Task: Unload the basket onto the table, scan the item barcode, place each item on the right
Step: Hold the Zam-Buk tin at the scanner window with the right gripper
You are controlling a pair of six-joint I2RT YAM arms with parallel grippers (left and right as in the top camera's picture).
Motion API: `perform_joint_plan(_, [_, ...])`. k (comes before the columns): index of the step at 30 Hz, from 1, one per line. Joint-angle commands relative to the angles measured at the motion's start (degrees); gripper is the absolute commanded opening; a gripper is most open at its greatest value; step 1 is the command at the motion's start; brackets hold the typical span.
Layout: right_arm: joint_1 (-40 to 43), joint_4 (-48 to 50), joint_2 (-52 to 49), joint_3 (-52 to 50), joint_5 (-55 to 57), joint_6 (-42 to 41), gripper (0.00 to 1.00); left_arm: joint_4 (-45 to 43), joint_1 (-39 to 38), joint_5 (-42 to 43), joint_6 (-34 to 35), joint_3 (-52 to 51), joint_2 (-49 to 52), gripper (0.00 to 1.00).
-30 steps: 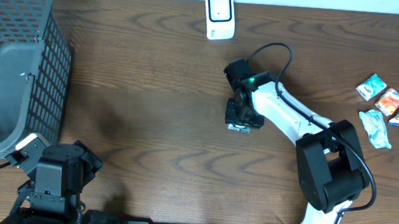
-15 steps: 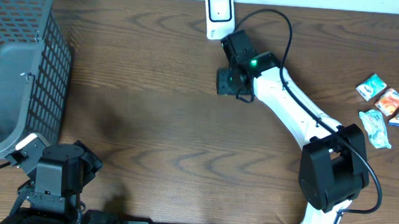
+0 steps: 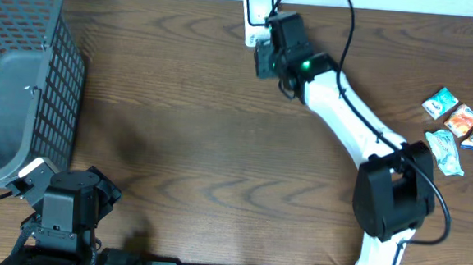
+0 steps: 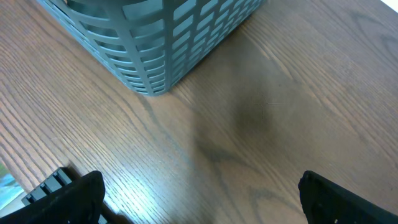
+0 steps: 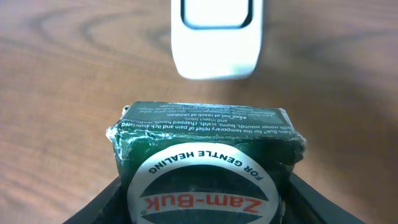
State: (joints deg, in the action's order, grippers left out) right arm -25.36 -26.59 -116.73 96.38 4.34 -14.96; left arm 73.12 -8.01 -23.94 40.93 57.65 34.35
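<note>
The item is a dark green Zam-Buk box [image 5: 205,140] with a round white label. My right gripper [image 5: 205,199] is shut on it, one finger on each side. The box hangs just in front of the white scanner [image 5: 214,37], which stands at the table's far edge. From overhead, the right gripper [image 3: 272,57] and the green box [image 3: 265,63] sit right below the scanner [image 3: 260,15]. No barcode shows on the faces I can see. My left gripper [image 4: 199,199] is open over bare table at the near left, with nothing between its fingers.
A grey mesh basket [image 3: 18,78] stands at the far left, its corner [image 4: 155,56] ahead of the left gripper. Several snack packets [image 3: 459,121] lie at the right edge. The right arm stretches diagonally across the table's right half.
The right arm has carried the green box from the table's middle up and left to the scanner. The left arm has not moved.
</note>
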Motion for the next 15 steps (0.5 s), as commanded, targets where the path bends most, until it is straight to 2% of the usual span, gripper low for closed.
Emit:
perform_joint_plan(1, [1.84, 0.22, -5.20, 7.91, -1.99, 3.26, 0.37, 0.15, 0.17, -0.96, 0.76, 0.00, -0.07, 0.98])
perform_joint_plan(9, [2.12, 2.03, -18.16, 26.62, 1.14, 5.49, 0.34, 0.15, 0.17, -0.96, 0.74, 0.00, -0.07, 0.98])
perform_joint_plan(15, [2.05, 10.14, -23.12, 30.14, 1.92, 5.68, 0.34, 0.15, 0.17, -0.96, 0.76, 0.00, -0.07, 0.98])
